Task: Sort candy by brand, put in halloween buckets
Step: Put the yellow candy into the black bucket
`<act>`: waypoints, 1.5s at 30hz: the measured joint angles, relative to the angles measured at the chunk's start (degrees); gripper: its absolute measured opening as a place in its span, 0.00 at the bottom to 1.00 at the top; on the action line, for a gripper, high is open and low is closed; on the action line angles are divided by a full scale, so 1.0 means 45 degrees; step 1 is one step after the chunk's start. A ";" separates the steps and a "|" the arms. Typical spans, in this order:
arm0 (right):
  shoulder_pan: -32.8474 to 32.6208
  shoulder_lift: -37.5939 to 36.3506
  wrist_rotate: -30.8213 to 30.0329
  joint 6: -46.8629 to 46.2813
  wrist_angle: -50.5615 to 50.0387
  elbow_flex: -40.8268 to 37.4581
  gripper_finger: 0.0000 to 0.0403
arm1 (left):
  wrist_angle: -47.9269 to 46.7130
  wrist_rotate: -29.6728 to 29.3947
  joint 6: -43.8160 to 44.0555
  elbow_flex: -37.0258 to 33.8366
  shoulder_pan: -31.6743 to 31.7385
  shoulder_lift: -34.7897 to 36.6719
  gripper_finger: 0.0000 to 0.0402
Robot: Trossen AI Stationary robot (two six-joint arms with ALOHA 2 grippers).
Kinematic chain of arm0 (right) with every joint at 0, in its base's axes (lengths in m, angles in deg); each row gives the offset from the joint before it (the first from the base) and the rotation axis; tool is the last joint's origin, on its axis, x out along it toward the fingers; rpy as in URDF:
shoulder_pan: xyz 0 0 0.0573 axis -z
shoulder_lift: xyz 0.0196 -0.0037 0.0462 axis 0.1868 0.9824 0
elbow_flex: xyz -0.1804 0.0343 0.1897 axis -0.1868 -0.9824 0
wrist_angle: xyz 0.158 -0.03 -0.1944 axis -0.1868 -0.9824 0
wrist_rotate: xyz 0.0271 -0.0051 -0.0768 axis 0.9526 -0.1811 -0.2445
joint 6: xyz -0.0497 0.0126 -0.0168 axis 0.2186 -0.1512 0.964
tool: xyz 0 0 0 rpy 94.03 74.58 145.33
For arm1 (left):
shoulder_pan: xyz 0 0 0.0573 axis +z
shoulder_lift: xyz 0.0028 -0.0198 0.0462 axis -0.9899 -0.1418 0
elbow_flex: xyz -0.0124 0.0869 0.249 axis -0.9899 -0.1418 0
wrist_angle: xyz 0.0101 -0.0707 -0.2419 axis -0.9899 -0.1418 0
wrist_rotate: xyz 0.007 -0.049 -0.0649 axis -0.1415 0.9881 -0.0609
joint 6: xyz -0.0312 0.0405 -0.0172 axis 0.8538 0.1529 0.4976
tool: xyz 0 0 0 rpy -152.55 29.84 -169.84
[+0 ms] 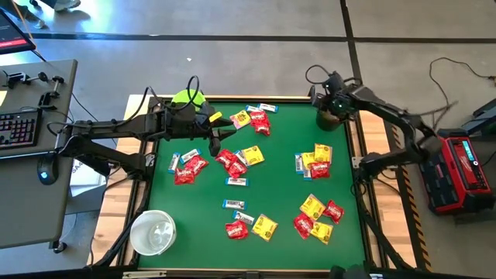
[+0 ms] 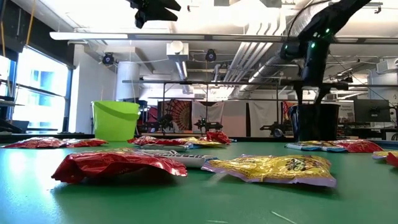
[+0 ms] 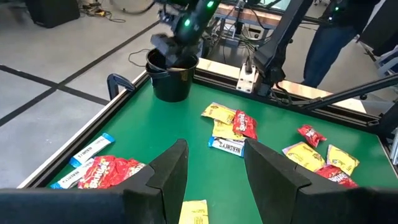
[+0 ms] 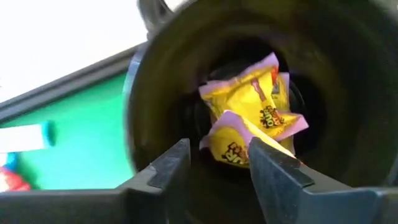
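My right gripper (image 4: 217, 149) hangs open just above the mouth of the black bucket (image 1: 329, 118) at the table's far right corner, fingers pointing down into it. At least three yellow packets (image 4: 249, 106) lie inside the bucket below the fingers. My left gripper (image 3: 216, 155) hovers open above the left half of the green mat, nothing between its fingers; a yellow packet (image 3: 194, 211) lies on the mat under it. Red and yellow packets and white-and-blue bars (image 1: 236, 180) lie scattered over the mat. The lime green bucket (image 1: 188, 99) stands at the far left, the white bucket (image 1: 153, 232) at the near left corner.
Candy lies in loose groups: far middle (image 1: 252, 118), left (image 1: 190, 164), right (image 1: 314, 161), near right (image 1: 318, 217) and near middle (image 1: 248, 221). A wooden rim (image 1: 360, 194) frames the mat. A person stands beyond the table's right side (image 3: 336, 37).
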 joint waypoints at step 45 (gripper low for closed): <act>-1.7222 0.0021 0.3411 -0.3978 -0.1353 0.0010 0.49 | 0.0495 0.0527 0.1535 -0.1885 0.0114 0.0063 0.34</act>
